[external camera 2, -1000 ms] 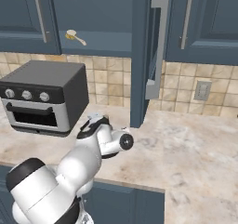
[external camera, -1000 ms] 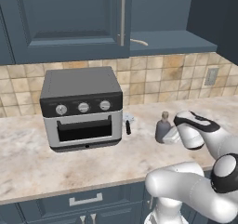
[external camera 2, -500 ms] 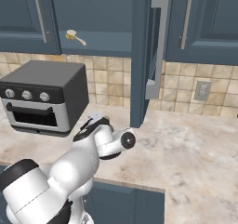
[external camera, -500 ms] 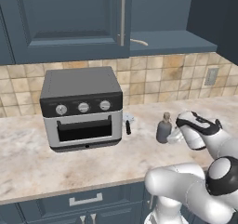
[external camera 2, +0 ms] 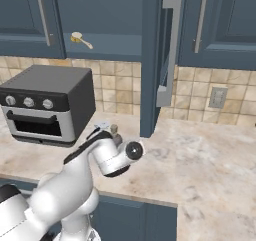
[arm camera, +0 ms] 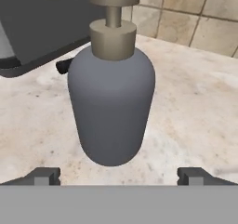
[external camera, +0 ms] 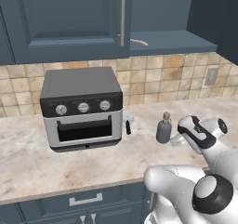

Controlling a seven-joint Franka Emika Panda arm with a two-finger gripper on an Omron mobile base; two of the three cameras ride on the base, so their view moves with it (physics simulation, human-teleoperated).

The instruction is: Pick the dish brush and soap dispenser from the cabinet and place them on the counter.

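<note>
The grey soap dispenser with its tan pump top stands upright on the beige counter, right of the toaster oven. In the hand view the soap dispenser looms close ahead. My gripper is open, and its fingertips stand wide on either side, short of the bottle and not touching it. From the left base, the gripper sits just right of the bottle. The cream dish brush lies on the open cabinet shelf above; from the right base, the dish brush rests on the same shelf.
A black and silver toaster oven sits at the back left of the counter. A small white item with a black handle lies beside it. The open cabinet door juts out above the counter. A wall outlet is on the backsplash.
My gripper has drawn back slightly to the right from the soap dispenser, which stays standing on the counter. The jaws opened wide.
</note>
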